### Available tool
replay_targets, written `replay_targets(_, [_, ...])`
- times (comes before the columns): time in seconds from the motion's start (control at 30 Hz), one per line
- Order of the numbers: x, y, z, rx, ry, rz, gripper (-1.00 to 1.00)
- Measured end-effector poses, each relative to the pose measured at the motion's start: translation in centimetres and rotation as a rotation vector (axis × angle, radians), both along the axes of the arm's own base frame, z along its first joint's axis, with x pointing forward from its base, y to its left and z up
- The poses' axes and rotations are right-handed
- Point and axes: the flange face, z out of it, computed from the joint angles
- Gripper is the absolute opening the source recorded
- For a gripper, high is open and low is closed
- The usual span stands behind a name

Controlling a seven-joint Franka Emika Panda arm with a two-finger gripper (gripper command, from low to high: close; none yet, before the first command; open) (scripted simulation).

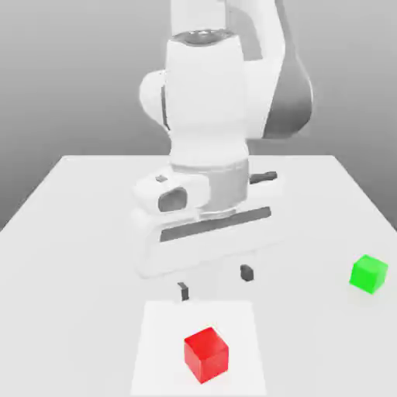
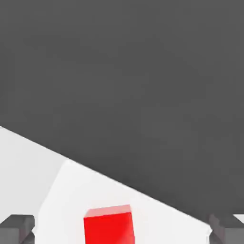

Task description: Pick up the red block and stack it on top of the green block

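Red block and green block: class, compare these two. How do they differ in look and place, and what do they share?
The red block is bright red; the green block is bright green. The red block sits on a paler square patch at the table's near edge, close to the open gripper; the green block lies on plain table at the exterior view's right, apart from it. Both are small, plain, similar-sized cubes resting flat.

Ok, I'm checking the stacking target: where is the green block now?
In the exterior view the green block sits alone on the white table near the exterior view's right edge, well apart from the red block at lower centre.
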Motion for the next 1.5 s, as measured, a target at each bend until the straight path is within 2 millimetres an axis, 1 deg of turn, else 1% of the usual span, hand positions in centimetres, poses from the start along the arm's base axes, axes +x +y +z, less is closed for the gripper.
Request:
replay_targets(0.07, [-1.0,-0.2,-3.5,-0.024,0.051,0.037,0.00])
replay_targets(0.23, [-1.4,-0.3,-9.9,-0.034,0.074,0.054,0.00])
replay_targets(0.27, [-1.5,-0.3,-10.8,-0.034,0.074,0.054,-1.00])
replay_targets(0.43, [-1.5,-0.3,-10.8,-0.034,0.076,0.054,-1.00])
replay_targets(0.47, [-1.5,-0.3,-11.3,-0.034,0.076,0.054,-1.00])
replay_targets(0.5, [-1.5,-0.3,-10.9,-0.034,0.075,0.054,-1.00])
replay_targets(0.57, [-1.4,-0.3,-9.1,-0.034,0.075,0.055,-1.00])
replay_targets(0.67, [-1.5,-0.2,-5.7,-0.033,0.075,0.056,-1.00])
replay_targets(0.7, [-1.7,1.3,-5.2,-0.030,0.076,0.080,-1.00])
replay_targets(0.73, [-2.1,3.3,-4.7,-0.026,0.077,0.112,-1.00])
replay_targets(0.8, [-3.2,8.0,-4.2,-0.021,0.079,0.191,-1.00])
replay_targets(0.87, [-5.1,13.2,-3.7,-0.018,0.080,0.285,-1.00])
replay_targets(0.93, [-7.8,18.6,-3.2,-0.019,0.081,0.391,-1.00])
replay_targets(1.0, [-10.9,23.1,-2.7,-0.023,0.080,0.487,-1.00])
replay_targets(1.07, [-14.3,26.8,-2.2,-0.030,0.077,0.575,-1.00])
replay_targets(1.13, [-18.0,30.1,-1.7,-0.039,0.073,0.661,-1.00])
replay_targets(1.2, [-22.1,32.9,-1.3,-0.051,0.066,0.749,-1.00])
replay_targets(1.23, [-24.1,34.1,-1.5,-0.056,0.062,0.795,-1.00])
replay_targets(1.27, [-25.8,35.1,-2.2,-0.060,0.059,0.838,-1.00])
replay_targets(1.3, [-25.3,34.8,-3.1,-0.060,0.059,0.821,-1.00])
replay_targets(1.33, [-23.9,34.0,-4.1,-0.059,0.060,0.780,-1.00])
replay_targets(1.4, [-23.4,33.6,-6.4,-0.059,0.060,0.764,-1.00])
replay_targets(1.43, [-23.3,33.5,-7.2,-0.059,0.060,0.763,1.00])
replay_targets(1.5, [-23.3,33.5,-7.2,-0.059,0.060,0.763,1.00])
